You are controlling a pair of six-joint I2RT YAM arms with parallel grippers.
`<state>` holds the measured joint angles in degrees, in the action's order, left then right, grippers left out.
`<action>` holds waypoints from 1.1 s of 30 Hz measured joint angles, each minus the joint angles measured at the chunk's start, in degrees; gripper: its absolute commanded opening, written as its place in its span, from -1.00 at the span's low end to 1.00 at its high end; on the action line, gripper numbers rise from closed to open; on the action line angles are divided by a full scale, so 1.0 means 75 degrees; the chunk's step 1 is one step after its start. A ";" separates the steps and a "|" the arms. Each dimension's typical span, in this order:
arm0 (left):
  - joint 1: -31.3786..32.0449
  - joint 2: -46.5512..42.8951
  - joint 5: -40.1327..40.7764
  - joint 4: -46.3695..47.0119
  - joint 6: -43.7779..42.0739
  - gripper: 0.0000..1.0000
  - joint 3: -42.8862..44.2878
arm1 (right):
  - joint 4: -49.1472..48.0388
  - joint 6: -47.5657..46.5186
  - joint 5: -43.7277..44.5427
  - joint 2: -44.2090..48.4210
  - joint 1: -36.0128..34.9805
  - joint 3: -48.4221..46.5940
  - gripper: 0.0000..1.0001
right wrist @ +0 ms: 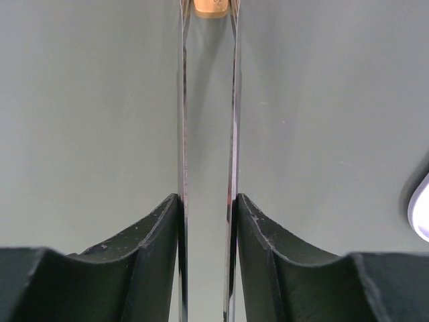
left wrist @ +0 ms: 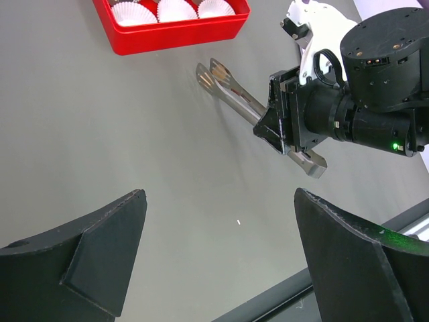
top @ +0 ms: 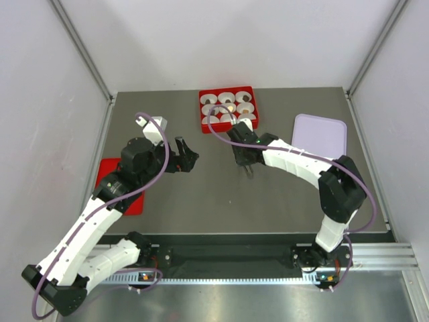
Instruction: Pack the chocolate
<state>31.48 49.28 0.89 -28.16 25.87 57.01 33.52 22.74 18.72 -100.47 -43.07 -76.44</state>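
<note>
My right gripper [right wrist: 208, 198] is shut on a pair of metal tongs [right wrist: 182, 121], one blade pressed against each finger. At the tongs' tips sits a light tan chocolate [right wrist: 211, 7], pinched between the blades above the grey table. In the left wrist view the tongs [left wrist: 231, 94] stick out of the right gripper [left wrist: 288, 124] and point toward the red box [left wrist: 177, 30]. That box [top: 204, 124] holds white paper cups [top: 214, 109], a few with small chocolates [top: 230, 107] in them. My left gripper [left wrist: 220, 194] hangs open over bare table, its jaws wide apart and holding nothing.
A pale purple lid [top: 320, 134] lies at the right of the table. A flat red piece [top: 110, 176] lies at the left, partly under my left arm. Grey walls close in both sides.
</note>
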 measured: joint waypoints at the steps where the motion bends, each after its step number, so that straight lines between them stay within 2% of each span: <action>1: 0.0000 0.0000 0.0000 0.0000 0.0003 0.92 0.0000 | -0.0012 0.0003 -0.0012 0.0009 0.0000 0.0009 -0.27; 12: 0.0000 0.0020 0.0000 0.0003 0.0082 0.92 0.0000 | 0.0175 -0.0032 -0.0032 0.0265 0.0003 -0.0032 -0.32; 23: 0.0000 0.0122 0.0006 0.0003 0.0076 0.92 0.0026 | 0.0519 -0.0289 -0.0067 0.0224 0.0082 -0.1311 -0.33; 27: 0.0000 0.0166 0.0006 0.0006 0.0076 0.92 0.0073 | 0.0475 -0.0420 -0.0181 0.0090 0.0137 -0.1906 -0.24; 33: 0.0000 0.0166 0.0093 -0.0015 0.0035 0.92 0.0111 | 0.0329 -0.0504 -0.0554 -0.0090 -0.0015 -0.1856 -0.21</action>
<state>31.48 50.52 1.58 -28.27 26.13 57.84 35.99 18.96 14.57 -101.14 -43.18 -90.37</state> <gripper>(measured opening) 0.962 0.393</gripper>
